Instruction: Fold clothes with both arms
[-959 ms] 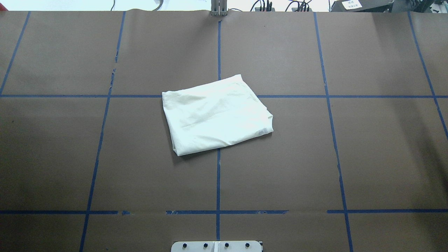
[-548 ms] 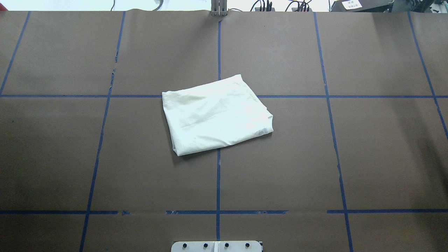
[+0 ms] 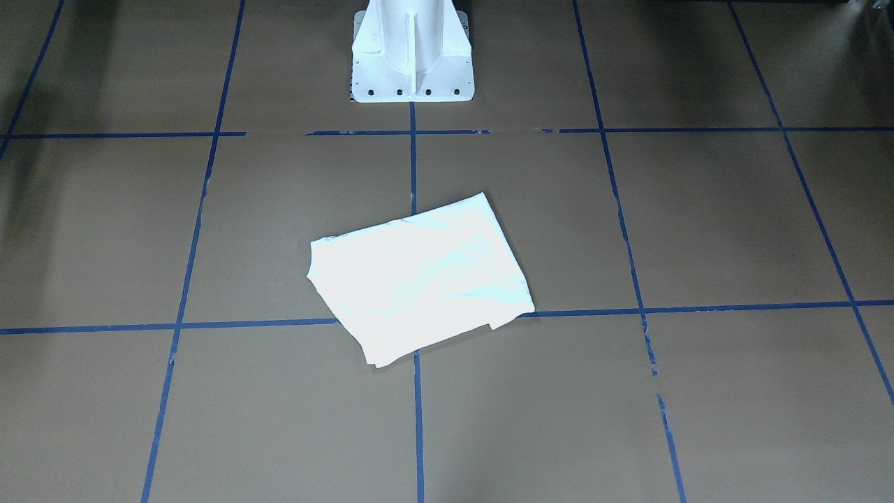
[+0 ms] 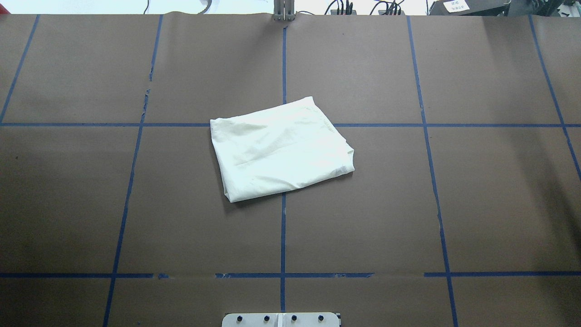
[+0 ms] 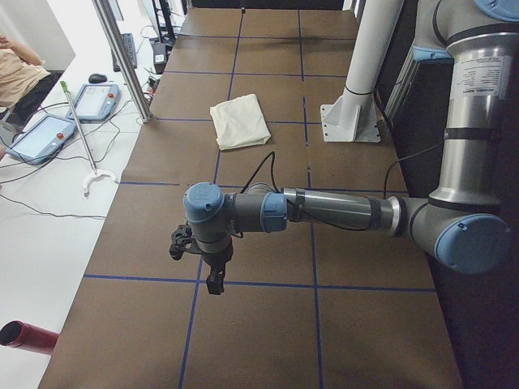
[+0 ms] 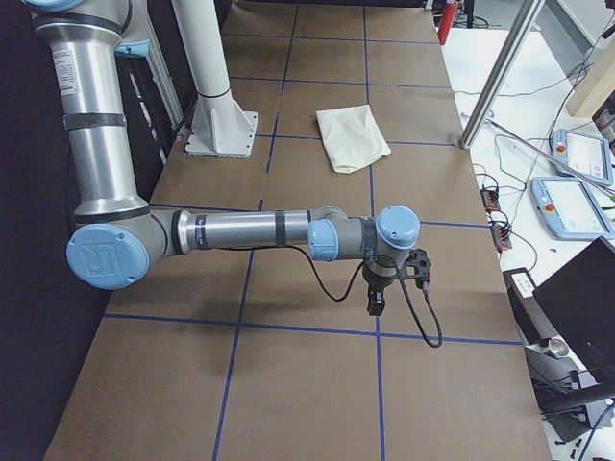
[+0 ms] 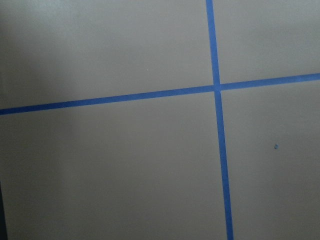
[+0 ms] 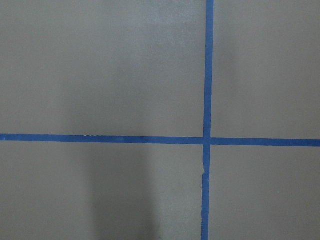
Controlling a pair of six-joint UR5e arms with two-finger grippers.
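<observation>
Though their state cannot be told, both jaws hang far from the T-shirt (image 4: 281, 152).

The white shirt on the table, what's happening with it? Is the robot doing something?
The shirt lies folded into a tidy rectangle in the middle of the brown table, plain side up, and nothing is touching it. The left gripper and the right gripper each hang over bare table, far from the shirt, one toward each end. Whether they are open or shut cannot be told. The folding looks done.
</observation>
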